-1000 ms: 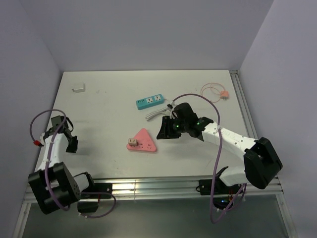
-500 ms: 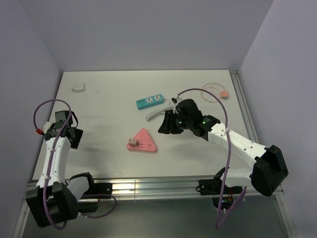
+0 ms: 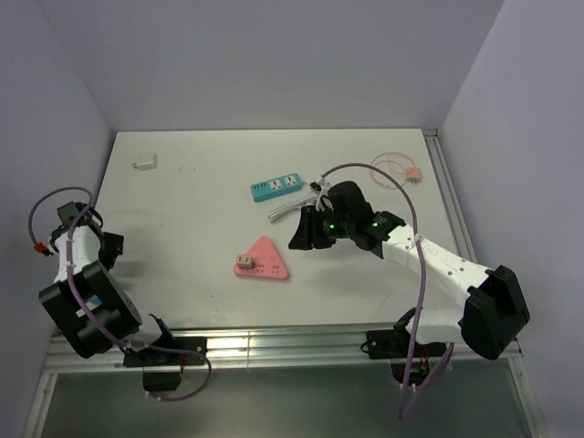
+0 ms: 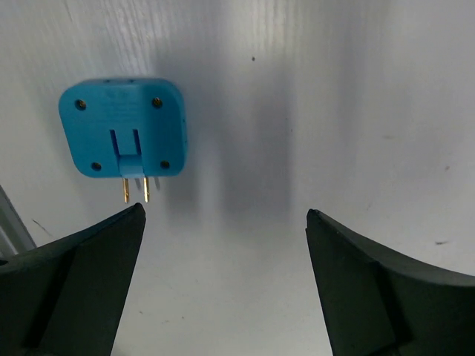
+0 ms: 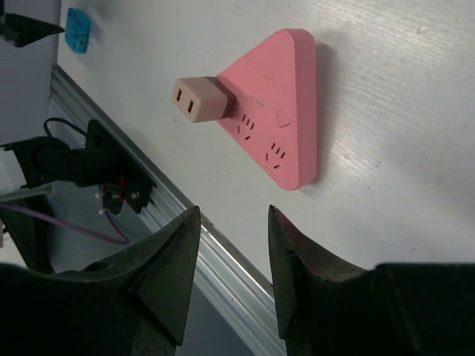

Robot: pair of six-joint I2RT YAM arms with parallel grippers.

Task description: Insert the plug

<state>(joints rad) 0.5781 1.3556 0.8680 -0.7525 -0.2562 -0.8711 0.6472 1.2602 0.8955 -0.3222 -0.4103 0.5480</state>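
Since a second ago the left arm has moved left toward the table's left edge, and the left gripper [image 4: 224, 216] has gone from clenched to released; its jaws now stand wide with nothing between them. The right arm has risen a little and barely shifts after that.

Blue plug [image 4: 122, 127]: it lies flat on the white surface, just ahead of the left gripper and off toward its left finger [image 4: 82, 282], clear of both fingertips. The body is a rounded square in bright blue, with a small rivet at each corner and a notched slot in the middle. Two brass prongs stick out of the edge nearest the gripper and point back at it. We cannot find the plug in the top view; the arm hides that spot.

Right gripper [image 5: 234, 215]: jaws partly parted, grasping nothing. It hangs above the table with the pink triangular socket block [image 5: 286, 111] ahead of its fingertips. A tan adapter [image 5: 199, 99] sits on the block's left corner. Far ahead on its left, the blue plug shows as a small patch.

Behind the right gripper in the top view lie a teal power strip [image 3: 277, 187] and a white cable [image 3: 285, 212].
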